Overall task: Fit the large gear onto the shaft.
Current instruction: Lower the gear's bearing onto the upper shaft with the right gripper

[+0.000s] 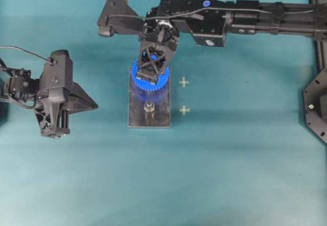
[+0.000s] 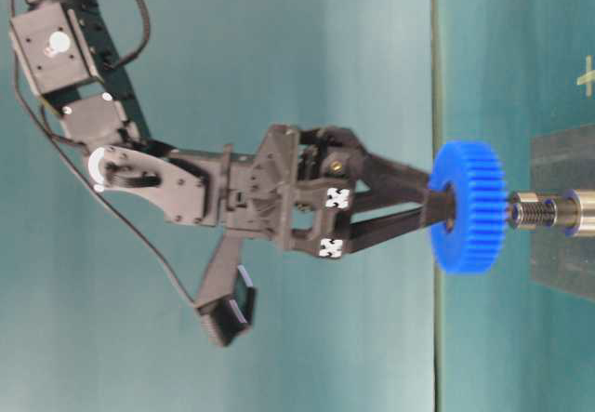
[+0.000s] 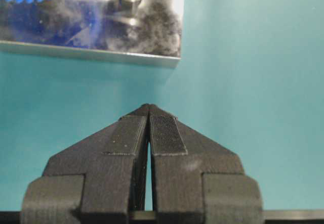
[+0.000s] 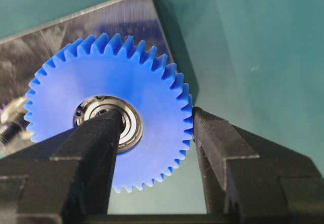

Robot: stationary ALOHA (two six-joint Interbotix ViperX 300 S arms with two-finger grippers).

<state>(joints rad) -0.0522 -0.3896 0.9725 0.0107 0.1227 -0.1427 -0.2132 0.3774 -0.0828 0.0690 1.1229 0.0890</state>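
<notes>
My right gripper [image 1: 149, 72] reaches in from the right and is shut on the large gear [image 1: 149, 83], a bright blue toothed wheel. One finger [image 4: 101, 133] covers its silver bearing hub and the other presses the toothed rim [image 4: 188, 118]. The gear [image 2: 469, 207] hangs level, a little above the far end of the grey plate [image 1: 149, 119]. One shaft [image 1: 148, 107] stands bare near the plate's middle. In the table-level view the shaft's [image 2: 544, 212] tip lines up with the hub. Whether they touch I cannot tell. My left gripper [image 3: 149, 108] is shut on nothing, pointing at the plate from the left.
Two pale cross marks [image 1: 184, 82] [image 1: 184, 110] lie on the teal table just right of the plate. The right arm's body [image 1: 214, 19] spans the top of the overhead view. A black fixture [image 1: 317, 103] stands at the right edge.
</notes>
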